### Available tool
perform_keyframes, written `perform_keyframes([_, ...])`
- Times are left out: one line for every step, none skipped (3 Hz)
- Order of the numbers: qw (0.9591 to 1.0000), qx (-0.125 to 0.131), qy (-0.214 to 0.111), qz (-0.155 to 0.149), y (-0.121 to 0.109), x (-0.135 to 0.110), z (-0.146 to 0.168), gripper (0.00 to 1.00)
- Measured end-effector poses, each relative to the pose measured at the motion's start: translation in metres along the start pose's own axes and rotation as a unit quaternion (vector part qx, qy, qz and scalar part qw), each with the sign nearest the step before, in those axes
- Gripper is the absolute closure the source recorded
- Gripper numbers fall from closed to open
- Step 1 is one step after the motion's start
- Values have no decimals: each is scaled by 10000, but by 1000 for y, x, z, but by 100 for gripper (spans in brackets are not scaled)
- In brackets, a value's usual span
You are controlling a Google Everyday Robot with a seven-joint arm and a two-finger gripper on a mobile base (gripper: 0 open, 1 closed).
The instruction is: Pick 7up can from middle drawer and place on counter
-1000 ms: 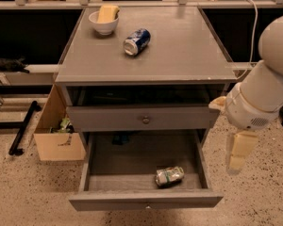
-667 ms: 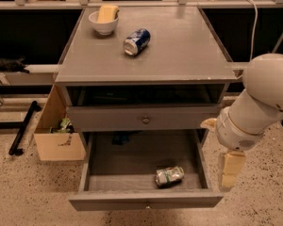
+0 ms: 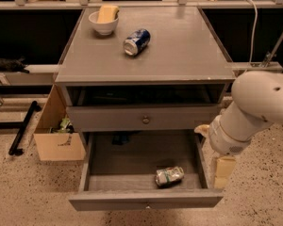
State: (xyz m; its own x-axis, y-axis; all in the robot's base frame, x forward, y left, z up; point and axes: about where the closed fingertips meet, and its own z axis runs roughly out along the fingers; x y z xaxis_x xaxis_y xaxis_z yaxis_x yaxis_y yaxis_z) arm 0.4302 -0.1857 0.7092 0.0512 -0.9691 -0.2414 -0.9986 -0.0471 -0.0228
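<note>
The 7up can (image 3: 169, 176), silvery with a green and white label, lies on its side near the front right of the open middle drawer (image 3: 127, 161). The counter (image 3: 184, 48) is the grey top of the cabinet above it. My gripper (image 3: 222, 172) hangs at the end of the white arm (image 3: 254, 109), just outside the drawer's right wall. It is to the right of the can, at about its height and apart from it. It holds nothing that I can see.
A blue can (image 3: 136, 42) lies on its side on the counter, beside a white bowl (image 3: 104, 23) with a yellow sponge in it. A closed drawer front with a round knob (image 3: 145, 119) sits above the open drawer. A cardboard box (image 3: 56, 138) stands on the floor at the left.
The arm has swung left and lower, bringing the gripper closer to the drawer's right side. The can and the drawer have not moved.
</note>
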Motion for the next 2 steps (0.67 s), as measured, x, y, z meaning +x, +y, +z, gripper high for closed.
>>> perform_keyframes([9995, 56, -163, -254, -18, 7, 47, 0])
perform_keyframes([9977, 9, -342, -588, -42, 7, 107, 0])
